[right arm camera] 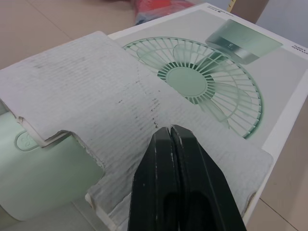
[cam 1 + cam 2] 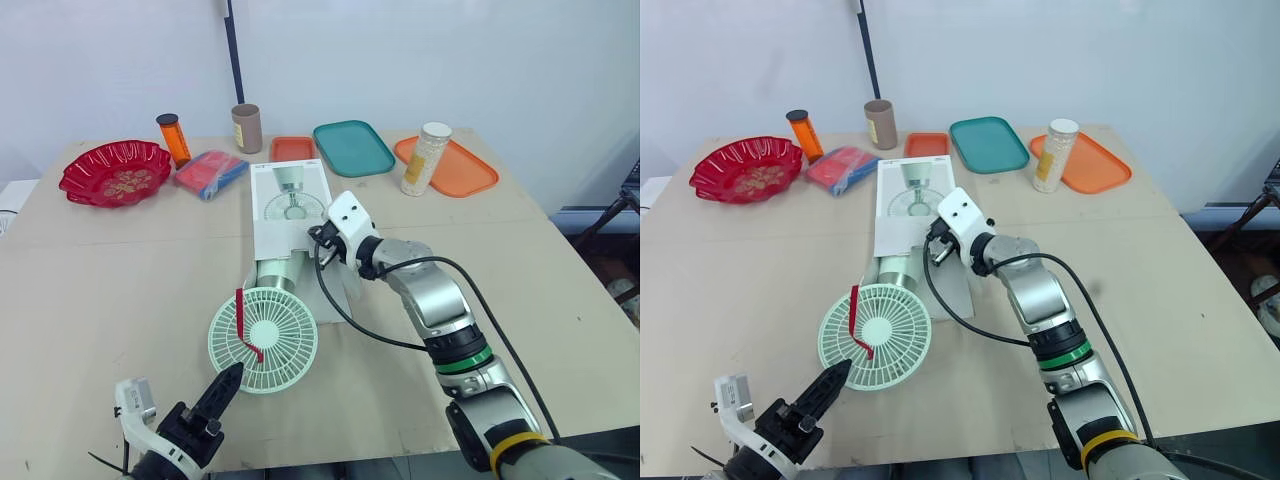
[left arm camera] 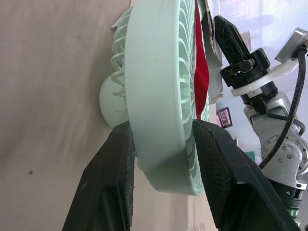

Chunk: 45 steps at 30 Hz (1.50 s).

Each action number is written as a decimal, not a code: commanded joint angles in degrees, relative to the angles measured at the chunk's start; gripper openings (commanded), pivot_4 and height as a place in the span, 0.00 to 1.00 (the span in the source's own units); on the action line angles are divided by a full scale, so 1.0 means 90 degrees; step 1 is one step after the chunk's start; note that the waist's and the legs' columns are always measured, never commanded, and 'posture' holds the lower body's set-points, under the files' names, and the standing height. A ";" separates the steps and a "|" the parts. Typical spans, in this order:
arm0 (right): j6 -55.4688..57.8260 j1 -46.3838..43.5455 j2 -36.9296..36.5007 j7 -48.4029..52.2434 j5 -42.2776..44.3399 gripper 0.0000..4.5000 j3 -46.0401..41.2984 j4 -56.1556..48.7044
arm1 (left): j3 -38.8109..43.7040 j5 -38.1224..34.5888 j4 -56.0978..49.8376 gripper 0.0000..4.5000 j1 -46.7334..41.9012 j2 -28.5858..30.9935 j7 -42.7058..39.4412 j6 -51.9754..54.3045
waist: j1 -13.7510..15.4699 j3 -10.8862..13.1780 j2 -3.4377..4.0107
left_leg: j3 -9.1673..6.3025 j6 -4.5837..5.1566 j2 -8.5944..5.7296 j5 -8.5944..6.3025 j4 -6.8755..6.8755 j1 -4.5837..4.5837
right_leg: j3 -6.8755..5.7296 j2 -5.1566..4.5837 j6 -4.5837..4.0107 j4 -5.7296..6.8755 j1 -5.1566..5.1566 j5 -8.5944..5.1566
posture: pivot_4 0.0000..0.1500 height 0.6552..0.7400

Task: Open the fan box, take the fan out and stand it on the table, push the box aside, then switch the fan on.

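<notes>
Currently: fan lies face-up, head toward the bench's near edge, base inside the fan box at bench centre. Left tool is clamped on the grille rim; I judge that's for drawing it out. Right tool, fingers together, presses the box flap, pinning it.

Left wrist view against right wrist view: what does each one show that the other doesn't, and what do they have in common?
Left wrist view: the left gripper, jaws clamped on the rim of the fan head, with a red strip across its grille. Right wrist view: the box top with its printed fan picture, the white cardboard flap, and the fan's green base in the opening. Both: the right gripper, jaws shut at the flap, plus the fan and the table.
</notes>
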 commanded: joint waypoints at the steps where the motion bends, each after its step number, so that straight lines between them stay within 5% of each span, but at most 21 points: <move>1: 0.0257 0.0186 -0.0037 -0.0014 -0.0041 0.00 0.0109 0.0179 | -0.0036 0.0102 -0.0031 0.32 0.0340 0.0104 0.0346 -0.0071 | 0.0000 0.0001 0.0001 | 0.0000 0.0000 0.0000 0.0000 0.0000 0.0000 | 0.0000 0.0000 0.0000 0.0000 0.0000 0.0000 | 1.00 1.00; 8: 0.0297 0.0205 -0.0003 -0.0037 -0.0028 0.00 0.0105 0.0151 | -0.0235 0.0133 -0.0267 0.32 0.0128 0.0155 0.0816 -0.0286 | 0.0003 0.0004 0.0005 | -0.0001 0.0000 0.0000 0.0000 0.0000 -0.0001 | -0.0001 0.0000 -0.0001 0.0000 0.0000 0.0000 | 1.00 1.00; 9: 0.0301 0.0215 -0.0006 -0.0038 -0.0029 0.00 0.0107 0.0139 | -0.0297 0.0153 -0.0302 0.54 0.0012 0.0124 0.0956 -0.0333 | 0.0008 0.0008 0.0011 | -0.0001 0.0000 0.0000 0.0000 0.0000 -0.0001 | -0.0001 0.0000 -0.0001 0.0000 0.0001 0.0000 | 1.00 1.00; 15: 0.0317 0.0229 -0.0009 -0.0063 -0.0019 0.00 0.0104 0.0123 | -0.0454 -0.0008 -0.0544 1.00 -0.0362 0.0174 0.1544 -0.0534 | 0.0017 0.0015 0.0012 | -0.0010 -0.0001 -0.0003 0.0000 0.0003 -0.0005 | -0.0006 -0.0001 -0.0001 0.0000 0.0003 0.0006 | 1.00 1.00; 24: 0.0259 0.0260 -0.0005 -0.0032 -0.0014 0.00 0.0131 0.0163 | 0.0437 -0.0826 -0.0736 1.00 0.0009 0.0809 0.1447 -0.0971 | 0.0018 0.0017 0.0015 | -0.0011 -0.0001 -0.0003 0.0000 0.0003 -0.0006 | -0.0008 -0.0001 -0.0020 0.0000 0.0002 0.0016 | 1.00 1.00; 33: 0.0158 0.0265 0.0031 0.0004 -0.0002 0.00 0.0157 0.0256 | 0.2326 -0.1927 -0.0514 1.00 0.1437 0.1790 -0.0342 -0.0579 | 0.0016 0.0035 0.0010 | -0.0009 -0.0001 -0.0001 0.0000 0.0003 -0.0006 | -0.0014 -0.0001 -0.0004 0.0000 0.0000 0.0003 | 1.00 1.00; 43: 0.0049 0.0298 0.0006 0.0094 0.0000 0.00 0.0188 0.0307 | 0.4608 -0.0560 0.1371 1.00 0.0857 0.3075 -0.2315 0.0139 | 0.0006 0.0044 0.0023 | -0.0012 -0.0001 0.0005 0.0000 0.0002 -0.0005 | -0.0027 0.0006 -0.0016 0.0002 -0.0001 0.0005 | 1.00 1.00; 45: 0.0033 0.0286 -0.0006 0.0118 0.0016 0.00 0.0164 0.0312 | 0.4668 0.0580 0.1604 1.00 0.0590 0.3418 -0.2886 0.0107 | 0.0002 0.0045 0.0024 | -0.0011 -0.0001 0.0009 0.0000 0.0002 -0.0004 | -0.0029 0.0010 -0.0027 0.0002 -0.0001 0.0011 | 1.00 1.00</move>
